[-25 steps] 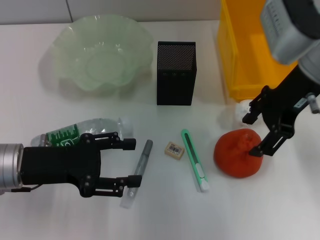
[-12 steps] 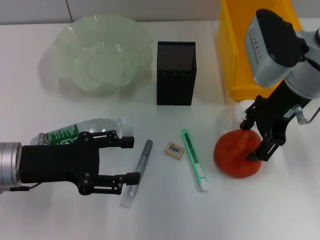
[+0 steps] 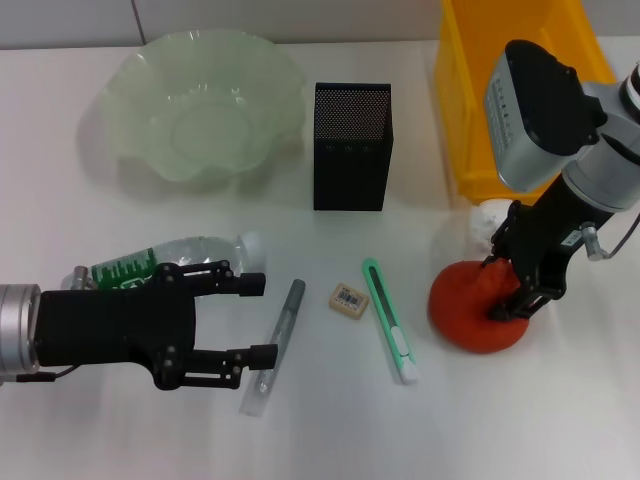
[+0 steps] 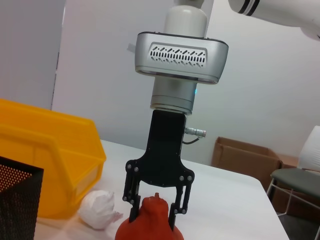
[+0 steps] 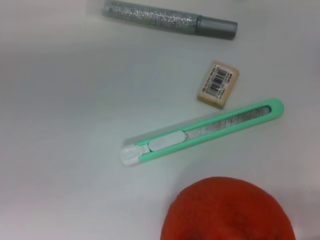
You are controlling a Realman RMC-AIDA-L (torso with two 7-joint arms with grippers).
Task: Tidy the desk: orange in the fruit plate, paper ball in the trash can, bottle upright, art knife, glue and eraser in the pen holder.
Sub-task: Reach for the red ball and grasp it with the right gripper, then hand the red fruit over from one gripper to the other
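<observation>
The orange (image 3: 468,318) lies on the table at the right. My right gripper (image 3: 510,290) is open, lowered onto it, one finger on each side of its top; the left wrist view shows this gripper (image 4: 152,212) astride the orange (image 4: 149,227). The paper ball (image 3: 488,215) lies just behind, against the yellow trash can (image 3: 480,100). The bottle (image 3: 170,258) lies on its side at the left. My left gripper (image 3: 268,320) is open beside it, its fingertips by the glue (image 3: 283,320). The eraser (image 3: 347,298) and green art knife (image 3: 388,320) lie in the middle. The black mesh pen holder (image 3: 352,145) stands behind them.
The pale green fruit plate (image 3: 200,105) sits at the back left. The right wrist view shows the glue (image 5: 165,17), the eraser (image 5: 217,85), the knife (image 5: 205,132) and the orange (image 5: 230,212). The left wrist view shows the paper ball (image 4: 102,210) by the trash can (image 4: 50,160).
My right gripper has moved down onto the top of the orange. My left gripper has barely shifted. The objects have not moved.
</observation>
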